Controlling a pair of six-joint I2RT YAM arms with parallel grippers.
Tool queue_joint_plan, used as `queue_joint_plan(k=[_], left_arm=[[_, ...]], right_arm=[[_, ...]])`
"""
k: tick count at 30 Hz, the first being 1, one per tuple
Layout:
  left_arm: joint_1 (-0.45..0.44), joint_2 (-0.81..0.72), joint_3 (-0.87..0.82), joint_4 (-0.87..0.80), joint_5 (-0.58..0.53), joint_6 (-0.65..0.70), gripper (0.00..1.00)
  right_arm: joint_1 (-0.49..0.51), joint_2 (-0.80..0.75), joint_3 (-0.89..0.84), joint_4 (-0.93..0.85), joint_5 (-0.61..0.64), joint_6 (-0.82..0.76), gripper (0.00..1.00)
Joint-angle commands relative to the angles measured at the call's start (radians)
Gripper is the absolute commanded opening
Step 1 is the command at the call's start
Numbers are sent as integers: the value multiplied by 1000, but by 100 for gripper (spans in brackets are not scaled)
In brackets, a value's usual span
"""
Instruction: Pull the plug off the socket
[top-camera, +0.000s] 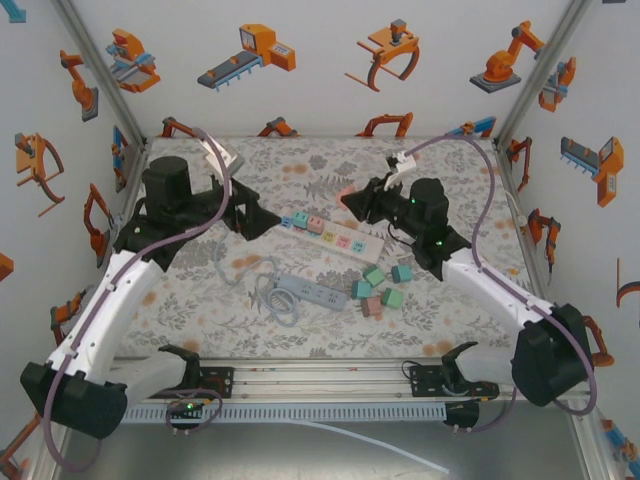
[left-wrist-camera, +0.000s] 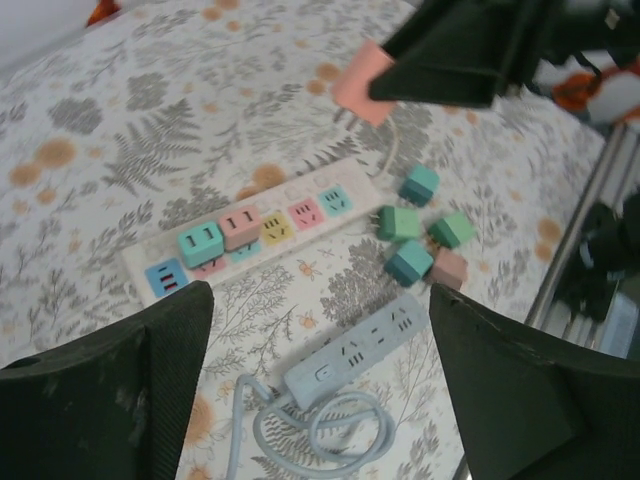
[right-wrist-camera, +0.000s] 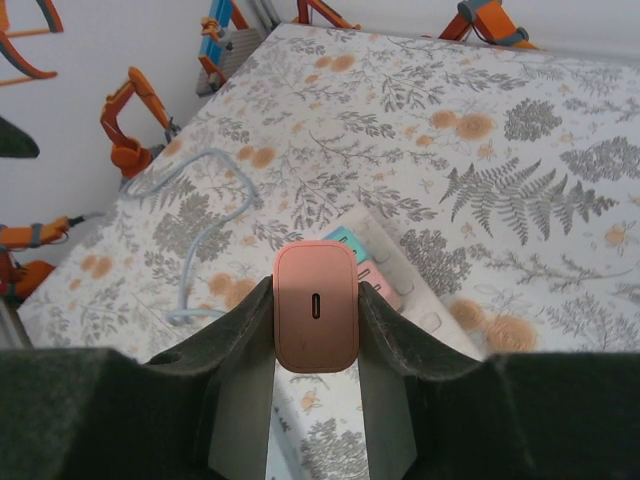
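The pink plug (right-wrist-camera: 316, 285) is clamped in the right gripper (right-wrist-camera: 316, 318) and held in the air above the white socket strip (left-wrist-camera: 352, 176). The left gripper (left-wrist-camera: 320, 385) is spread wide, released, over the strip.

Pink plug (right-wrist-camera: 316, 305) free of the white power strip (top-camera: 335, 235).
I see it raised, touching no socket, at the strip's twelve o'clock.

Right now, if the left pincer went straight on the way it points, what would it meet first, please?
Probably the white power strip, around its middle. Depth is unclear, so the open left pincer might touch the floral cloth first.
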Motion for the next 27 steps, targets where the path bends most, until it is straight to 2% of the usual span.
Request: queue_joint_plan(k=[1,4,7,9,12,19,23,27], left_arm=[[-20,-79,-72,-38,197,257,87],[-54,-160,-145,-65,226,393,98],[-89,-223,-201,-121,262,553,97],[-107,-246,-226,-143,271,609,97],[-122,-236,-230,-187,285,634,97],[-153,-201,-234,-215,278,657,97],[-158,-192,-240,-215,243,661,97],[-159,-187,-254,-218,229,658,97]], right_arm=[[-5,-68,-73,82,33,135,6],[-5,-108,-165,123,65,239,6],[-3,-112,-250,170,82,333,5],[2,-103,-287,171,95,389,5],[22,-58,-322,180,102,455,5],[125,142,-318,214,182,483,5],[151,238,-317,234,268,516,5],[161,287,-318,219,298,520,5]])
